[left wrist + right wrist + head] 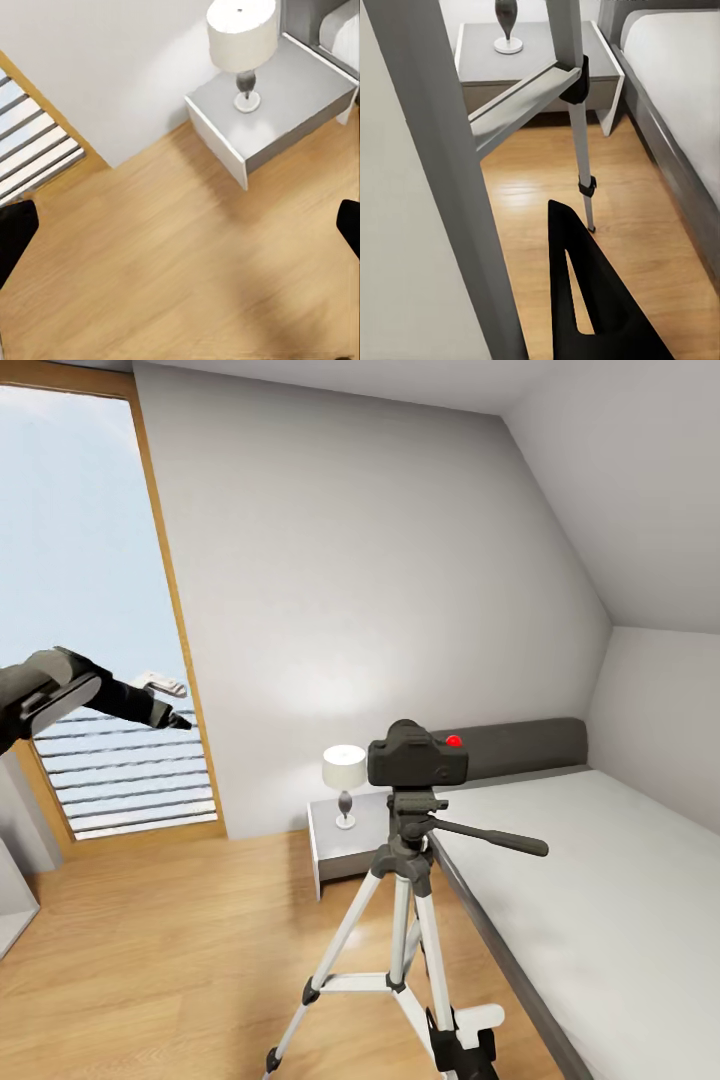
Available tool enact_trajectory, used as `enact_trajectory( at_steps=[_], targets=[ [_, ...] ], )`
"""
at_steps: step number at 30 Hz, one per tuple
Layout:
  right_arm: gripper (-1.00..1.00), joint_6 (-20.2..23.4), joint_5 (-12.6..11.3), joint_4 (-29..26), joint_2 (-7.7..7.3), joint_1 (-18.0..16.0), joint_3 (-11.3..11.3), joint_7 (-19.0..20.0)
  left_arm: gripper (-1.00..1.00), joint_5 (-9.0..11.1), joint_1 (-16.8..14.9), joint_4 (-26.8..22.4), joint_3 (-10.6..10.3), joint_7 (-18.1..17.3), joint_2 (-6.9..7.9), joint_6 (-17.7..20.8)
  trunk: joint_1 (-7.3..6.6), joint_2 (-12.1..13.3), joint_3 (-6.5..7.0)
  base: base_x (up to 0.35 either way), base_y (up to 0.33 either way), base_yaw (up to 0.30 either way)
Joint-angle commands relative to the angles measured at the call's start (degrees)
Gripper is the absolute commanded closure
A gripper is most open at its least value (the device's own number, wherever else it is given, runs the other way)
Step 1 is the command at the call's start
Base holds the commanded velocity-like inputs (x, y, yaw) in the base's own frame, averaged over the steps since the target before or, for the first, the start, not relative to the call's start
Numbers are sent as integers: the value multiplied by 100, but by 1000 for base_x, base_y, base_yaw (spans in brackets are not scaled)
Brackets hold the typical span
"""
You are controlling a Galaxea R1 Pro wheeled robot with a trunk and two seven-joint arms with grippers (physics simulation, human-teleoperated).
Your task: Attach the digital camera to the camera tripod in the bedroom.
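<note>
Already the digital camera (417, 754) sits on the head of the camera tripod (404, 920), centre frame beside the bed (600, 880). It looks rigid, light, and best gripped by its boxy sides. At far left, the left pincer (165, 700) hangs wide open, empty. The right pincer (585, 300), low near a tripod leg: opening unclear.

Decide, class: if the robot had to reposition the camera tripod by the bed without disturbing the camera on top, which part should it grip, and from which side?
Probably the upright column just under the black head of the camera tripod, approached from the open floor side away from the bed. The digital camera sits on the head and the pan handle juts toward the bed, so both stay untouched; the splayed legs are thinner and angled.
</note>
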Motion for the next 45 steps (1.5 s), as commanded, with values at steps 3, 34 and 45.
enact_trajectory(
  at_steps=[3,34,45],
  targets=[
    [100,60,-177,96,-18,1,96,-55,-100,721,124,234,-793,186,7,-393,4,-2,-3,0,0,0],
    [100,75,-177,97,-21,1,91,-60,-100,6236,3089,-2794,-6060,5506,-324,-6450,4,-2,-3,0,0,0],
    [100,71,-184,92,-26,1,83,-69,-100,6238,3297,-2276,-6052,5506,-812,-6427,4,-2,-3,0,0,0]
  ],
)
